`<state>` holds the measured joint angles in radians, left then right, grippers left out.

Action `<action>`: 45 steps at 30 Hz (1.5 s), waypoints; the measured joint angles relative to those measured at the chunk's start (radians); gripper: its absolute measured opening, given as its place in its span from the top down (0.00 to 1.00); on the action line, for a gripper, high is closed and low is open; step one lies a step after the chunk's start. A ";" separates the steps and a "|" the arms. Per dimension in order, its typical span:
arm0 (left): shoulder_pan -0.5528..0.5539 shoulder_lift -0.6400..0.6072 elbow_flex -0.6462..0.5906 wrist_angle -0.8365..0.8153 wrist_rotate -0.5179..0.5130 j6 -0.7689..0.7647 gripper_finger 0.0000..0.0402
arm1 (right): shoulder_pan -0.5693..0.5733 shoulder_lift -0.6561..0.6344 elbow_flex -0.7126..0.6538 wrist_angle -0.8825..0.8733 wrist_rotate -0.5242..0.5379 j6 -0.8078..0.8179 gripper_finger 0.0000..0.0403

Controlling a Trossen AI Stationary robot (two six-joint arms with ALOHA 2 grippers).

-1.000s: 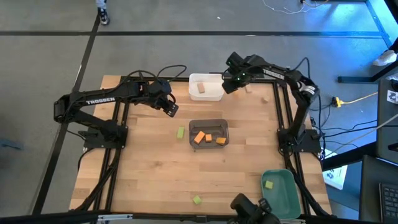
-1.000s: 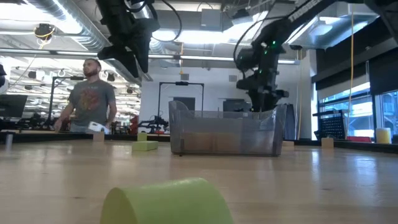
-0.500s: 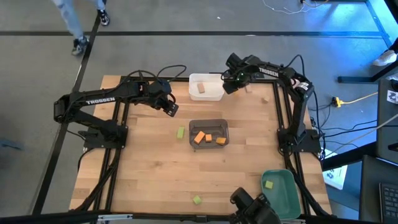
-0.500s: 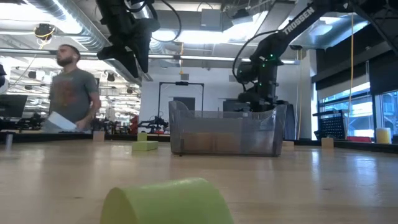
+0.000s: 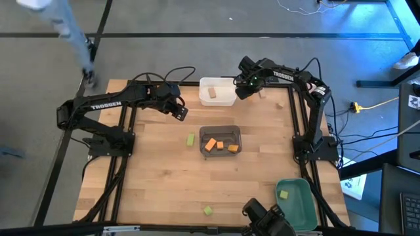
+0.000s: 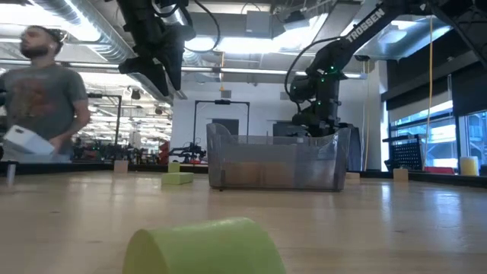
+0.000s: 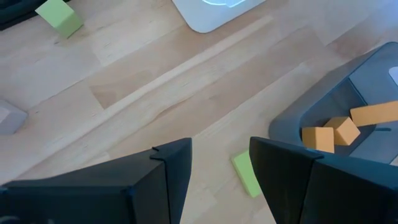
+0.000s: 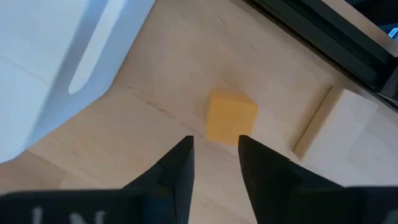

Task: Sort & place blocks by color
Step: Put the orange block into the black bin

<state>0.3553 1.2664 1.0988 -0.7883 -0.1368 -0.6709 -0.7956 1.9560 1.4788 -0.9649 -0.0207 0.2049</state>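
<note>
An orange-yellow block (image 8: 231, 117) lies on the surface (image 5: 157, 177) at upper right, beside the white bin (image 5: 217, 92). Our right claw (image 8: 215, 158) hangs just over it, fingers spread. Our left claw (image 7: 221, 171), spread too, waits mid-left above a green block (image 7: 247, 175).

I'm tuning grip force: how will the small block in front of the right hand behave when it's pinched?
The block looks like a solid flat-faced cube, so it is probably stiff and unlikely to roll. It is small beside the white bin, so likely light. The right hand is open; an off-centre pinch might twist it.
</note>
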 joint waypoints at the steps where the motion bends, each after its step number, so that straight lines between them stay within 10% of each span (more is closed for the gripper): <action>1: 0.000 0.000 0.000 0.000 0.000 0.001 0.62 | 0.000 0.000 0.000 0.002 0.000 0.000 0.68; 14: 0.000 0.000 0.000 0.000 0.001 0.024 0.62 | 0.000 0.010 0.000 0.007 0.003 0.069 0.52; 45: -0.001 0.000 0.000 0.000 0.054 0.025 0.62 | -0.001 0.117 0.000 0.143 0.047 -0.110 0.51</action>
<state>0.3546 1.2663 1.0988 -0.7883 -0.0830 -0.6464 -0.7967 2.0735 1.4788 -0.8220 0.0263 0.0947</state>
